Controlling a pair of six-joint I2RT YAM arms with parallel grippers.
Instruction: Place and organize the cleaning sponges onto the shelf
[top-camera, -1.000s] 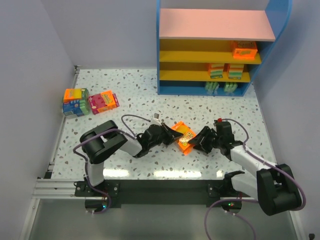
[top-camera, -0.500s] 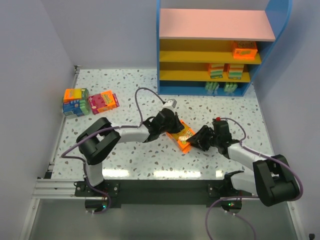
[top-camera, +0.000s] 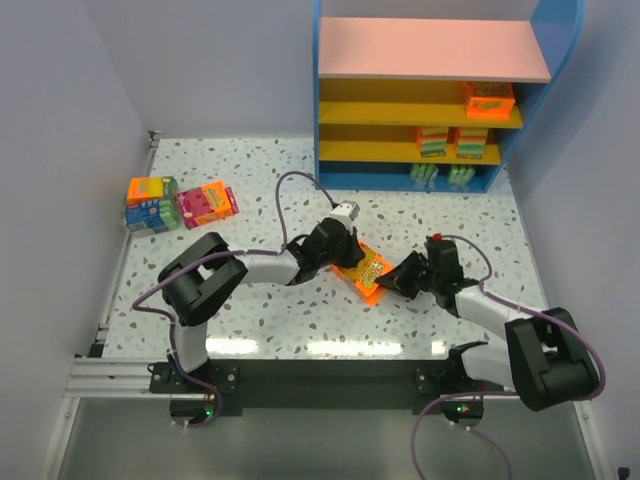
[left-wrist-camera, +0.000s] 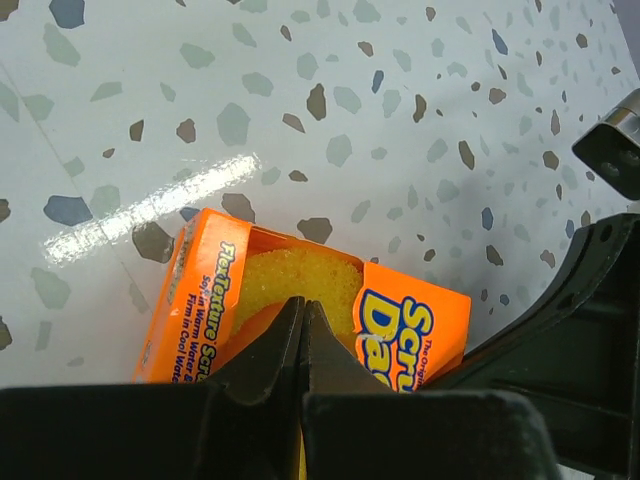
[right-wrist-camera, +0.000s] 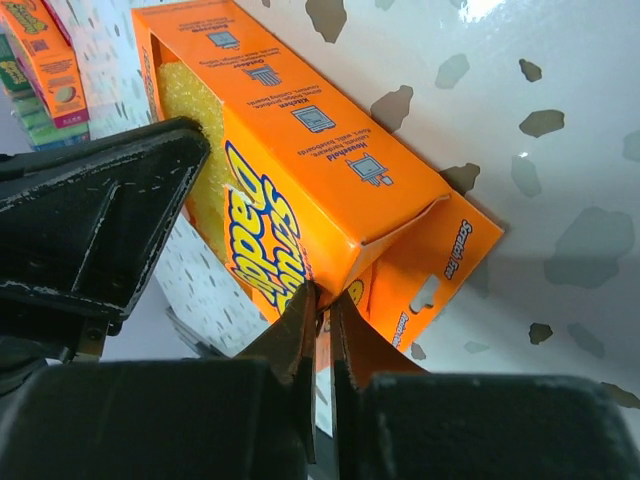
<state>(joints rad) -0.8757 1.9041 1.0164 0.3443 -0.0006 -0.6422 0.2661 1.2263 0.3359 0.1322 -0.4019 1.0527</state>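
Observation:
An orange sponge pack (top-camera: 366, 270) lies on the table between my two grippers. My left gripper (top-camera: 347, 259) is shut, its tips resting on the pack's (left-wrist-camera: 420, 322) yellow sponge window, and my left gripper (left-wrist-camera: 303, 304) has nothing between its jaws. My right gripper (top-camera: 391, 284) is shut on the pack's near corner; in the right wrist view the right gripper (right-wrist-camera: 322, 296) pinches a thin card edge of the pack (right-wrist-camera: 300, 130). The blue-framed shelf (top-camera: 318, 120) at the back holds orange packs (top-camera: 488, 98) (top-camera: 432, 141) (top-camera: 471, 142) and green sponges (top-camera: 441, 177) on the bottom tier.
At the far left of the table lie more packs, an orange-and-blue stack (top-camera: 150, 203) and a magenta one (top-camera: 206, 202). Walls close in the table on the left and right. Cables loop above both arms near the middle.
My right gripper has shut on the pack's corner. My left arm reached out to the far side of the pack, which now lies flatter on the table.

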